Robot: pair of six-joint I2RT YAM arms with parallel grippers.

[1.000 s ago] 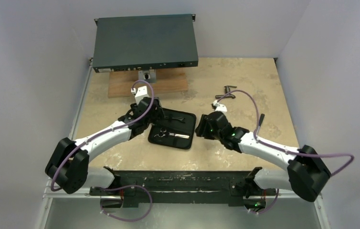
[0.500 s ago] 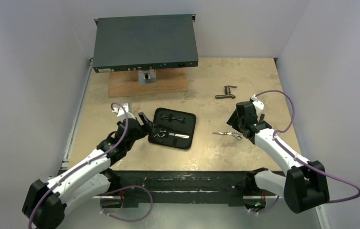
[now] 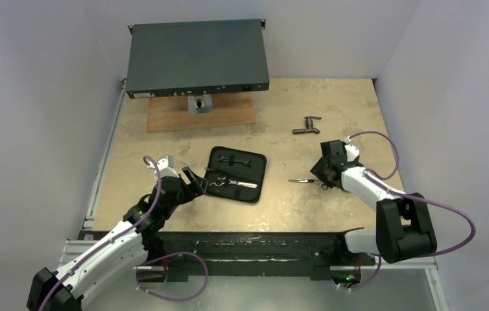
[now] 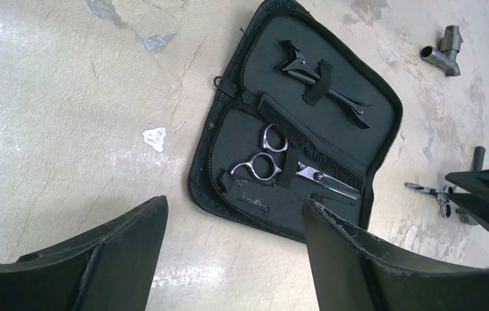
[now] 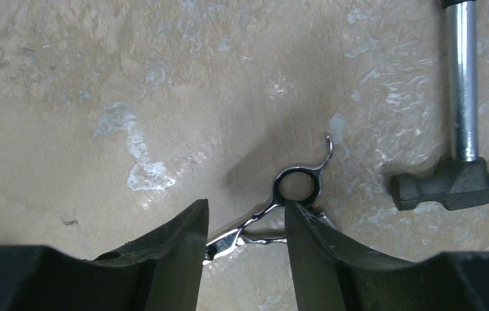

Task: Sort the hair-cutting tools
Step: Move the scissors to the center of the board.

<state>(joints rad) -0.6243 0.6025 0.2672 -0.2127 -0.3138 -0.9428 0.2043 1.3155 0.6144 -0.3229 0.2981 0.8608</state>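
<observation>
My right end effector (image 5: 245,220), half open, straddles the scissors (image 5: 298,168) ungripped; closing off-centre could skid them across the surface (image 5: 99,78).

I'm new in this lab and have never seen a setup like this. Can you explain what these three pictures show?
A robot's left arm and right arm are bolted at the near edge of a table. The wide picture looks down from above; the other two come from cameras on each wrist. On the table lie an open black case holding a comb, scissors and a clip, plus loose scissors, a hammer, a T-shaped fitting, a dark box and a wooden board. The left fingers stand open near the case, holding nothing. The right fingers sit either side of the loose scissors; whether they grip them, I cannot tell.
</observation>
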